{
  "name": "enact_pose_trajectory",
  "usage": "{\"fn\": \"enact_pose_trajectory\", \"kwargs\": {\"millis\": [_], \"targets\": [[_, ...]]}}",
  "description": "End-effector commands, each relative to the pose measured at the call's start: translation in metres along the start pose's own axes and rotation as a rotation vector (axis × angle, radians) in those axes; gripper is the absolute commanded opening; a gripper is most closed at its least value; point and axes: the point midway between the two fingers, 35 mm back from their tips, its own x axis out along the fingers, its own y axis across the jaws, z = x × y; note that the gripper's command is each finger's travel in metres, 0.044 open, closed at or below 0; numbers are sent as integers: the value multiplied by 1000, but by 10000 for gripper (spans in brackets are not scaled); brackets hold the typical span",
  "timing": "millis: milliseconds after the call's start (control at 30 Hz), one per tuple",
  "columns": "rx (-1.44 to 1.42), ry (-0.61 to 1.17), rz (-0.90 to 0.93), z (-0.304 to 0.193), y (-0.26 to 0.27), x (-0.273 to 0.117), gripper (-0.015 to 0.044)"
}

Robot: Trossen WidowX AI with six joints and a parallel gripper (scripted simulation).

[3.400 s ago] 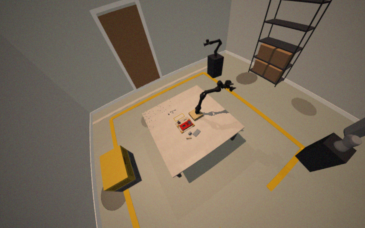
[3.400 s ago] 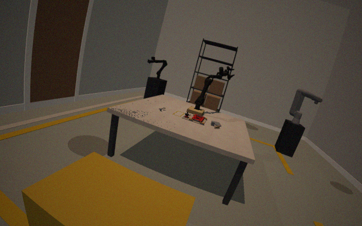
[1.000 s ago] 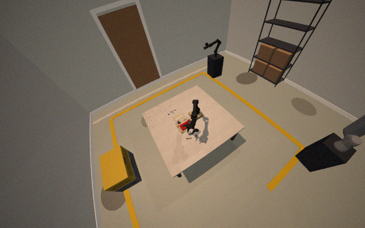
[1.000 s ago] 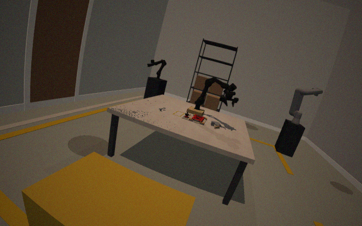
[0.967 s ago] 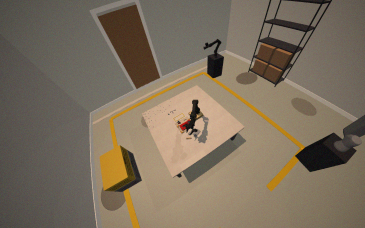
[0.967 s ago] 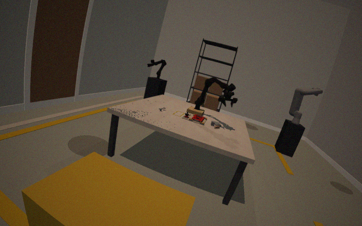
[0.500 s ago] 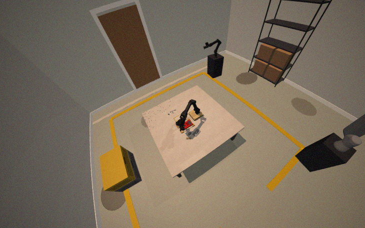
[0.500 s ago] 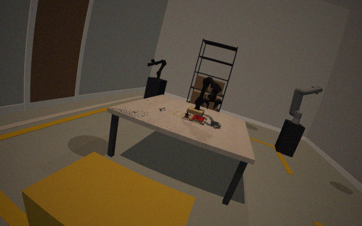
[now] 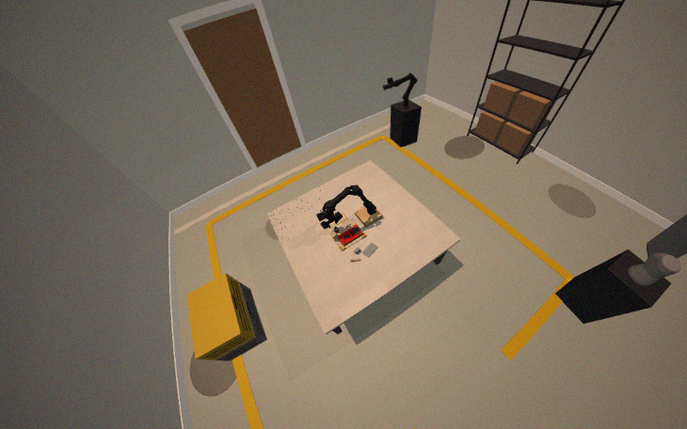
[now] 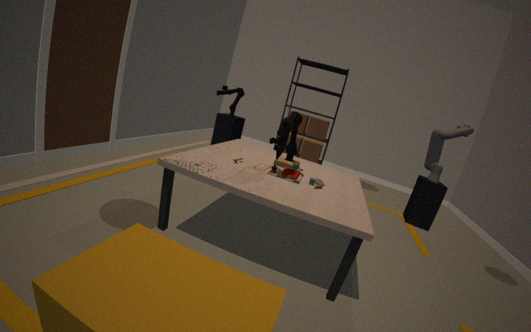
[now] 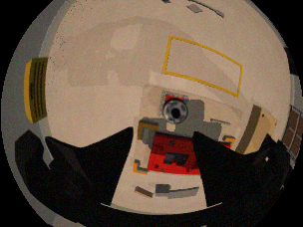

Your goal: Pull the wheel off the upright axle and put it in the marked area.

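Observation:
The wheel (image 11: 175,111), dark with a grey rim, sits on its upright axle on a board (image 11: 150,95); it is a small dark shape in the exterior view (image 10: 274,168). The axle is mostly hidden by the wheel. My gripper (image 9: 325,221) (image 10: 277,158) (image 11: 163,133) is open and empty, pointing down above the board. The wheel shows just beyond the fingertips in the wrist view, and no finger touches it. The marked area, a yellow outline (image 11: 166,55), lies on the table beyond the board and holds nothing.
A red plate lies on the board beside the wheel. A wooden block (image 11: 256,129) is at the arm's base. A grey plate (image 9: 370,249) (image 11: 183,192) and a small wooden piece (image 9: 355,260) (image 11: 144,191) lie past the red plate.

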Motion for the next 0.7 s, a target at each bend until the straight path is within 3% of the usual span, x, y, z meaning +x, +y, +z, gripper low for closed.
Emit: {"fn": "enact_pose_trajectory", "kwargs": {"millis": [0, 367, 667], "targets": [[114, 28, -49, 11, -12, 3, 300], [114, 29, -50, 6, -17, 7, 300], [114, 29, -50, 3, -19, 66, 300]]}}
